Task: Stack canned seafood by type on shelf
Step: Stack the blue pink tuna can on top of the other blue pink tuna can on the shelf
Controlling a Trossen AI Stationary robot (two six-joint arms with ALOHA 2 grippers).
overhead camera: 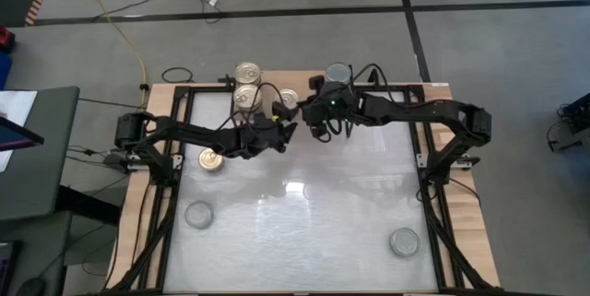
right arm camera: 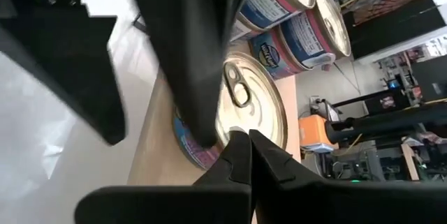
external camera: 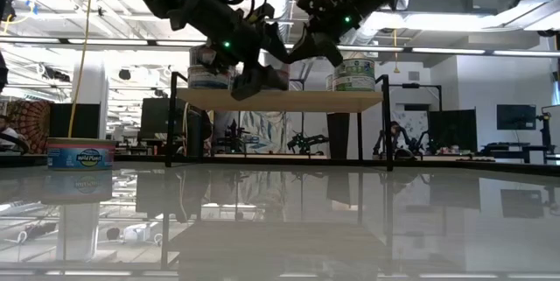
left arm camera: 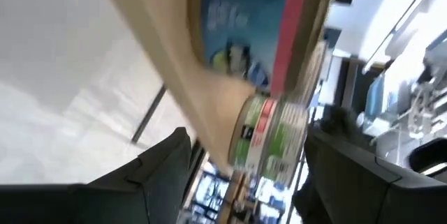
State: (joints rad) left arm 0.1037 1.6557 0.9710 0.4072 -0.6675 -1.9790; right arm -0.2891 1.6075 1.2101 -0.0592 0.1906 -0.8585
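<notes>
The shelf [external camera: 280, 100] stands at the table's far edge. On it are two stacks of blue-and-pink tins [overhead camera: 247, 84], a gold pull-tab tin [right arm camera: 255, 105] and a stack of green-labelled tins [external camera: 354, 75]. My left gripper [overhead camera: 288, 130] is open at the shelf's near side, with the gold-lid tin's blue label [left arm camera: 237, 21] just ahead of its fingertips. My right gripper [right arm camera: 248, 137] is shut and slants down at that same tin's lid. In the low view both grippers hang in front of the shelf board. My left gripper has one finger [right arm camera: 192, 77] standing along the gold-lid tin's side wall [right arm camera: 192, 147]; I cannot tell whether it touches. The tin rests flat on the shelf board. My right gripper's shut tips sit at the near rim of that tin's lid [right arm camera: 237, 123]; I cannot tell whether they touch.
On the white tabletop stand a gold-lid tin [overhead camera: 212, 159] at the left, a silver-lid tin [overhead camera: 198, 214] near the left front and another silver-lid tin [overhead camera: 404, 241] at the right front. Black frame rails [overhead camera: 433, 167] run along both sides.
</notes>
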